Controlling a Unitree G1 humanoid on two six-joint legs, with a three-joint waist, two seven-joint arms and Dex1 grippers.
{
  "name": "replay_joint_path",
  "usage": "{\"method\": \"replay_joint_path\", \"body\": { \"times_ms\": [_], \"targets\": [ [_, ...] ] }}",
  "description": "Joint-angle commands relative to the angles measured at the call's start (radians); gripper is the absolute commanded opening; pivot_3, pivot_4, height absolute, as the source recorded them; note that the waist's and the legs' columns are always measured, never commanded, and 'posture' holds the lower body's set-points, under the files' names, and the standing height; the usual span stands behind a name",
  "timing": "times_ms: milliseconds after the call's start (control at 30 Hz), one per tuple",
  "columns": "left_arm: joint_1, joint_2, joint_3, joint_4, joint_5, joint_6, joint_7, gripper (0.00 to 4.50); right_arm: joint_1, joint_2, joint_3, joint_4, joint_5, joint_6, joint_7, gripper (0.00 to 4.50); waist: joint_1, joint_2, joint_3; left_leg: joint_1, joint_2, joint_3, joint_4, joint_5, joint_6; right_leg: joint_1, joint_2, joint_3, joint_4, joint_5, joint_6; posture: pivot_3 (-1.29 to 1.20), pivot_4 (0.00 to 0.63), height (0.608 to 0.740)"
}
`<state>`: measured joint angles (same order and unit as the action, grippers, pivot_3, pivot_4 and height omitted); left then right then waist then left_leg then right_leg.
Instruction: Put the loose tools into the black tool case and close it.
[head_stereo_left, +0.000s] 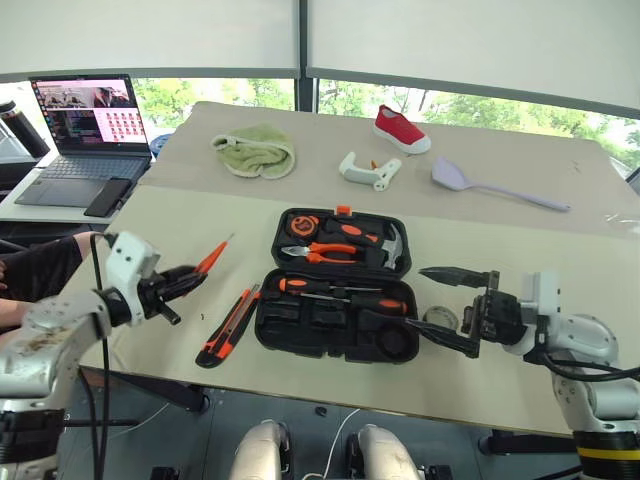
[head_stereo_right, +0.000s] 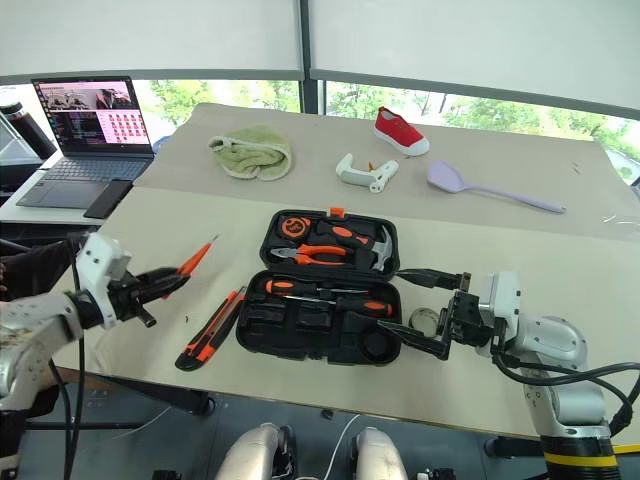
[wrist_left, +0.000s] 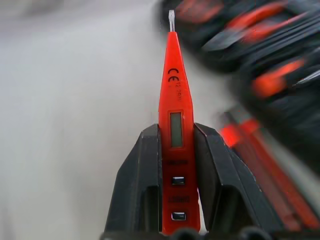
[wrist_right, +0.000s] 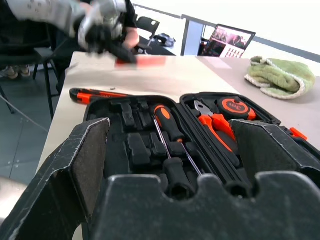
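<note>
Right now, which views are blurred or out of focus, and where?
Left wrist view: the tester between the left gripper's fingers is sharp, the case behind is smeared. Right wrist view: the case is clear, the left gripper with the tester is streaked. Both eye views are sharp, evenly daylit, no glare on the table.

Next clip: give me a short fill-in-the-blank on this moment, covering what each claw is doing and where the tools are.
1. The left claw is shut on the small orange ____ screwdriver.
2. The black tool case lies ____ on the table, with two screwdrivers already in its slots.
3. The utility knife lies on the table to the robot's ____ of the case.
4. The right claw is ____ and holds nothing.

Missing words: tester; open; left; open
</note>
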<state>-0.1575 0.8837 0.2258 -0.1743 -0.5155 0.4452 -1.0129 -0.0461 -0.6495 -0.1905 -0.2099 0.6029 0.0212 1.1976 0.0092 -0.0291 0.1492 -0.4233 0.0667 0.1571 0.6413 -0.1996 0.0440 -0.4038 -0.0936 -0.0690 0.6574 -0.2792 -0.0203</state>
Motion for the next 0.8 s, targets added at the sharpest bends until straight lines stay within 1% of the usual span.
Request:
{"method": "replay_joint_path", "body": {
  "times_ms": [33,100,167,267,333,400,500,633,733,800],
  "targets": [
    [-0.074,0.035,-0.123,-0.055,-0.004,-0.052,-0.187,0.44,0.034,-0.03,-0.054,-0.049,0.028,0.008,0.003,4.5,0.003,0.001,0.0,0.0,0.0,0.001,0.0,0.0,0.001,0.0,0.0,0.0,0.0,0.0,0.0,0.0,0.15,0.736],
    [-0.171,0.024,-0.241,-0.072,0.056,-0.032,-0.204,0.44,0.05,-0.041,-0.065,-0.055,0.028,0.012,0.0,4.5,0.008,0.0,0.0,0.0,0.0,0.001,0.001,0.0,0.002,0.0,0.002,0.0,0.0,0.0,0.001,0.0,0.15,0.736],
    [-0.264,-0.002,-0.365,-0.062,0.168,-0.034,-0.18,0.44,0.064,-0.047,-0.069,-0.07,0.033,0.018,-0.007,4.5,0.008,0.0,0.0,-0.001,-0.001,0.001,0.002,0.002,0.006,0.001,0.005,-0.001,0.0,0.0,0.002,0.0,0.15,0.736],
    [-0.354,-0.049,-0.48,-0.033,0.259,0.008,-0.148,0.44,0.085,-0.051,-0.076,-0.101,0.041,0.032,-0.022,4.5,0.001,0.0,0.0,0.0,-0.002,0.002,0.002,0.003,0.01,0.001,0.009,0.0,0.001,0.0,0.004,0.0,0.15,0.736],
    [-0.381,-0.053,-0.541,-0.012,0.294,0.011,-0.188,0.44,0.099,-0.053,-0.083,-0.118,0.043,0.041,-0.031,4.5,-0.002,0.0,0.0,0.0,-0.001,0.004,0.002,0.003,0.01,0.0,0.011,0.002,0.001,0.0,0.004,0.0,0.15,0.736],
    [-0.392,-0.055,-0.579,0.015,0.327,-0.014,-0.211,0.44,0.111,-0.053,-0.091,-0.133,0.043,0.048,-0.039,4.5,-0.006,0.0,0.0,0.0,0.0,0.004,0.003,0.004,0.01,0.0,0.014,0.003,0.001,-0.001,0.004,0.0,0.15,0.736],
    [-0.408,-0.072,-0.614,0.056,0.385,-0.052,-0.203,0.44,0.129,-0.055,-0.106,-0.154,0.045,0.06,-0.05,4.5,-0.005,0.0,0.0,0.001,0.002,0.004,0.003,0.004,0.009,-0.001,0.015,0.003,0.002,-0.001,0.003,0.0,0.15,0.736],
    [-0.423,-0.09,-0.635,0.08,0.429,-0.065,-0.206,0.44,0.153,-0.059,-0.121,-0.176,0.048,0.069,-0.065,4.5,0.002,0.0,0.0,0.001,0.001,0.003,0.004,0.004,0.01,0.0,0.014,0.003,0.004,-0.002,0.004,0.0,0.15,0.736],
    [-0.438,-0.127,-0.636,0.112,0.463,-0.08,-0.17,0.44,0.165,-0.057,-0.127,-0.192,0.05,0.076,-0.076,4.5,0.003,0.0,0.0,0.001,0.001,0.003,0.005,0.003,0.01,0.0,0.014,0.004,0.004,-0.002,0.004,0.0,0.15,0.736],
    [-0.445,-0.142,-0.644,0.126,0.465,-0.104,-0.192,0.44,0.175,-0.054,-0.126,-0.204,0.051,0.081,-0.084,4.5,0.003,0.0,0.0,0.001,0.001,0.003,0.005,0.003,0.01,0.0,0.014,0.004,0.004,-0.002,0.004,0.0,0.15,0.736]
  ]
}}
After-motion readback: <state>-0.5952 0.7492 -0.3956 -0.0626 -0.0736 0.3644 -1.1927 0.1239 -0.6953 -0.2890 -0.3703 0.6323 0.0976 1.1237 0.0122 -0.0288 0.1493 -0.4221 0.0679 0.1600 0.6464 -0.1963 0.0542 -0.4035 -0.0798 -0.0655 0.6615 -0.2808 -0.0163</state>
